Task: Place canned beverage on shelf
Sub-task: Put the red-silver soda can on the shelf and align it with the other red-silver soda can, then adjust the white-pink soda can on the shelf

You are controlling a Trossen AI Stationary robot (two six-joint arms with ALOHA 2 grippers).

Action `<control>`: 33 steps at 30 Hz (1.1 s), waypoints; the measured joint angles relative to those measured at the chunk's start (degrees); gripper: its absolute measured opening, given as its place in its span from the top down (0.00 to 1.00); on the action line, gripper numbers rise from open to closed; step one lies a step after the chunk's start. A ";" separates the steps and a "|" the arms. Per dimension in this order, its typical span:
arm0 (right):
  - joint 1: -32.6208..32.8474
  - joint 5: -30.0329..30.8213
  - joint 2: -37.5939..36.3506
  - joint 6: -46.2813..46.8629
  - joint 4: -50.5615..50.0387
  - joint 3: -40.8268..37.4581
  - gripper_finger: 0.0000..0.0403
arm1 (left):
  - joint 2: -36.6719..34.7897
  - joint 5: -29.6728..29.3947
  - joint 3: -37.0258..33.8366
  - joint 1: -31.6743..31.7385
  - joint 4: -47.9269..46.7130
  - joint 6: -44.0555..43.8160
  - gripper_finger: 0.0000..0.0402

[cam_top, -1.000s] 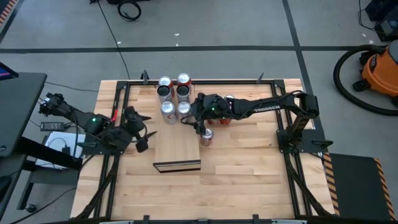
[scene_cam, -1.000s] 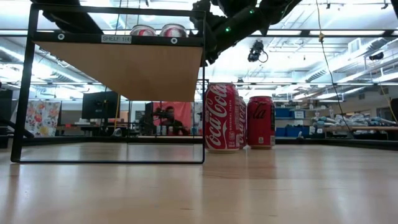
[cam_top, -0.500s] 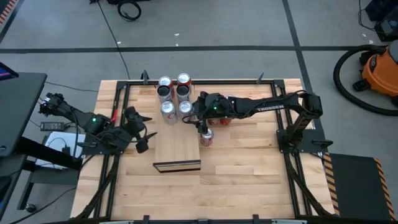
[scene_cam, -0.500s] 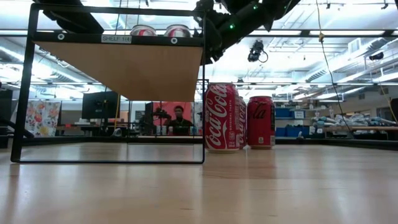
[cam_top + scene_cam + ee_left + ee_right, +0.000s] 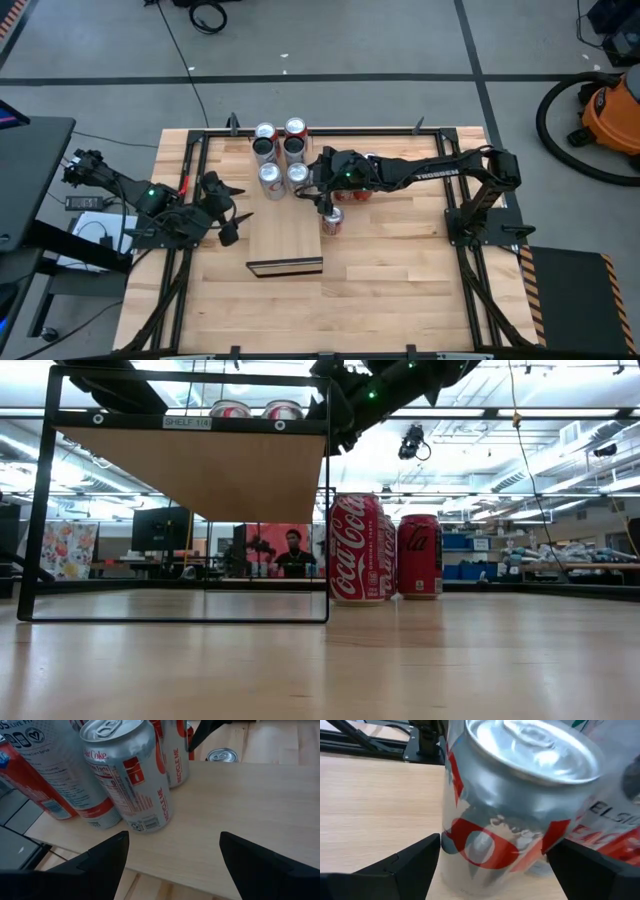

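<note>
high view: your right gripper (image 5: 312, 186) is reaching in over the far end of the shelf (image 5: 286, 240), right against the nearest of the four silver cans (image 5: 297, 175) standing there. compared with a second ago the arm is barely shifting, so the can is staying where it was brought. a red can (image 5: 332, 222) is waiting on the tabletop just beside the shelf, and your left gripper (image 5: 225, 215) is hovering by the shelf's left edge.

low view: the right arm's dark bulk (image 5: 345, 405) is sitting a touch higher above the shelf's corner than a second ago. two can tops (image 5: 257, 408) are showing above the shelf board, and three red cans (image 5: 355, 550) are standing on the table to its right.

left wrist view: your left gripper (image 5: 172, 850) is spread wide with nothing in it, looking across the board at a silver can (image 5: 127, 775).

right wrist view: your right gripper (image 5: 494, 850) is straddling a silver can (image 5: 520, 795) that is standing upright on the pale board. you cannot tell here whether it is gripping the can or already letting go.

judging from this, the can is reaching its place on the shelf and the release is under way; next you are likely backing straight off without tipping it.
</note>
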 joint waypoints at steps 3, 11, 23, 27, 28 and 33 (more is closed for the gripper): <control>0.82 2.73 -1.49 -0.57 -1.24 -0.02 0.07 | 0.00 0.01 0.00 -0.01 -0.01 -0.01 0.20; 4.84 10.46 -7.13 0.80 -10.54 -0.02 0.07 | 0.00 0.02 0.00 -0.01 -0.02 -2.02 0.20; 13.82 22.66 -7.28 3.95 -16.30 -0.06 0.07 | 0.00 -23.79 0.02 0.84 -10.87 -10.13 0.20; 15.86 28.58 -7.28 3.53 -18.62 -0.06 0.07 | 0.00 -24.51 0.02 5.61 -10.73 -10.45 0.20; 16.09 30.50 -7.28 3.40 -19.28 -0.06 0.07 | 0.00 -24.42 0.02 7.03 -10.65 -10.47 0.20; 15.38 32.88 -7.27 3.27 -20.41 -0.06 0.07 | 0.00 -22.93 0.02 13.39 -6.99 -6.02 0.20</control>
